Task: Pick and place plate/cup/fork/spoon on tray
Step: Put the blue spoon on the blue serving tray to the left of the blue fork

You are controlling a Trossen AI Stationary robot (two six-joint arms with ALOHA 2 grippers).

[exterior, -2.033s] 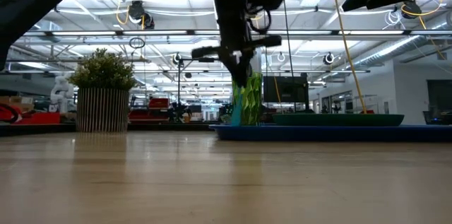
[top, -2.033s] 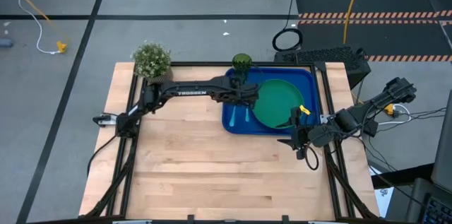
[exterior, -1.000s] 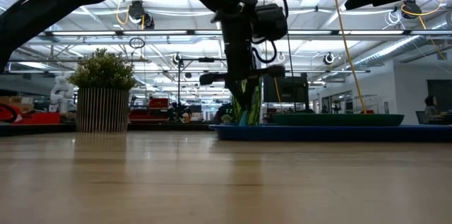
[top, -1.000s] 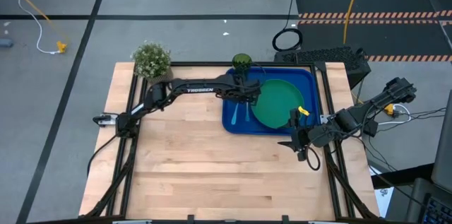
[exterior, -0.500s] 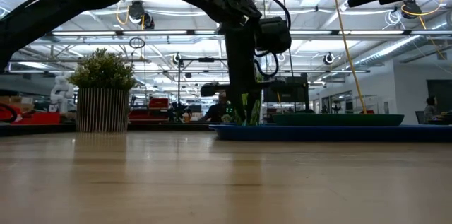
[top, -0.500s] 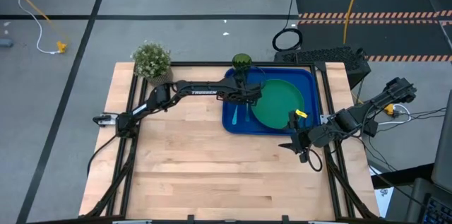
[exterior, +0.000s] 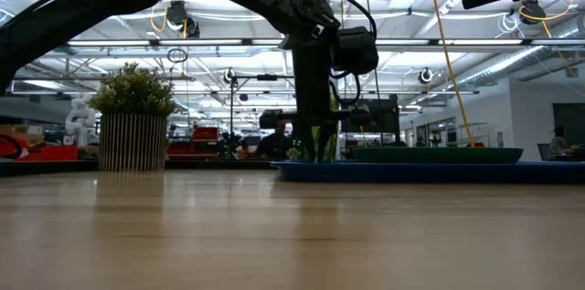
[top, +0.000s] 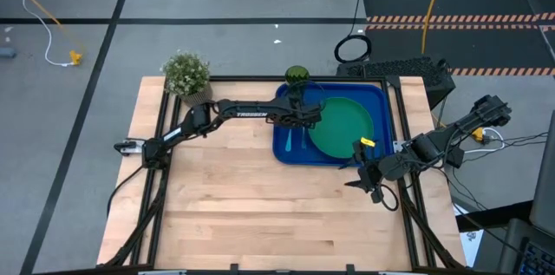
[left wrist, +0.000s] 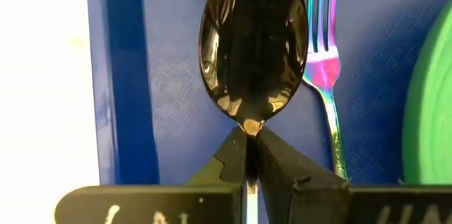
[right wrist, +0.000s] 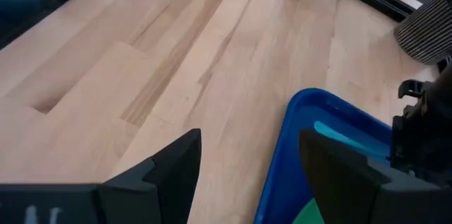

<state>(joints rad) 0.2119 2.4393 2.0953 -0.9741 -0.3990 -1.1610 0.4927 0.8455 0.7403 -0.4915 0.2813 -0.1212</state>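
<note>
My left gripper (top: 299, 119) reaches over the left strip of the blue tray (top: 377, 93) and is shut on the spoon (left wrist: 253, 40). The spoon's dark shiny bowl points away from the fingers, toward the table's far edge. The fork (left wrist: 321, 68) lies flat on the tray between the spoon and the green plate (top: 342, 126). That plate rests in the tray's middle. The dark-green cup (top: 297, 75) stands at the tray's far left corner. My right gripper (right wrist: 247, 174) hangs open above the table near the tray's near right corner, touching nothing. My left gripper pinches the spoon's neck (left wrist: 249, 131), just behind the bowl, between its two fingertips (left wrist: 233, 160). The fingers slant down from the near left and lie along the spoon. The handle sticks out past the fingers. Whether the bowl touches the tray floor, I cannot tell.
A potted plant (top: 186, 75) stands at the table's far left corner. Bare wooden tabletop (top: 260, 206) stretches along the near half. Black frame rails (top: 160, 197) run along the table's sides. The tray's raised left rim (left wrist: 123, 75) lies close beside the spoon.
My left gripper has sunk toward the tray with the spoon, still shut, and its wrist has rolled a little. My right gripper has turned slightly in place and stays open.
</note>
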